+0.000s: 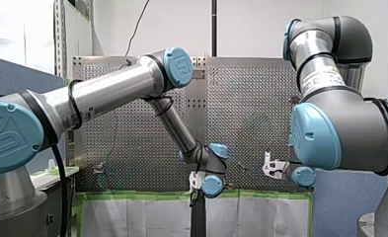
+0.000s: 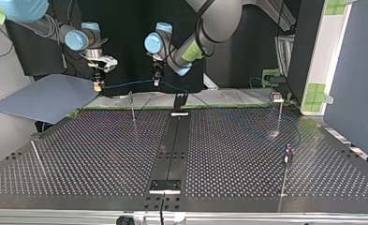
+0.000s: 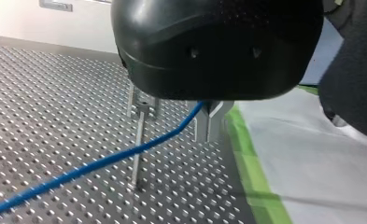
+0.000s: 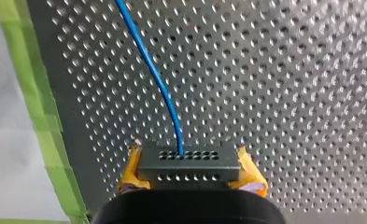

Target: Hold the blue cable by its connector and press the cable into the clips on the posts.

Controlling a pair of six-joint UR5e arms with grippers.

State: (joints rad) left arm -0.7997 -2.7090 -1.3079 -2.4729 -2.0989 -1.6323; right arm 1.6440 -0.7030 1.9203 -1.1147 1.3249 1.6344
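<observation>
Above the perforated table [image 2: 102, 154], near the edge lined with green tape [image 4: 45, 130], my right gripper [image 4: 190, 176] clamps the black connector [image 4: 189, 158] between yellow pads [image 4: 130, 176] — the blue cable [image 4: 158, 79] leads from it to my left gripper [image 3: 209, 122], closed around it. A clip post [image 3: 137, 144] stands just beside that gripper.
</observation>
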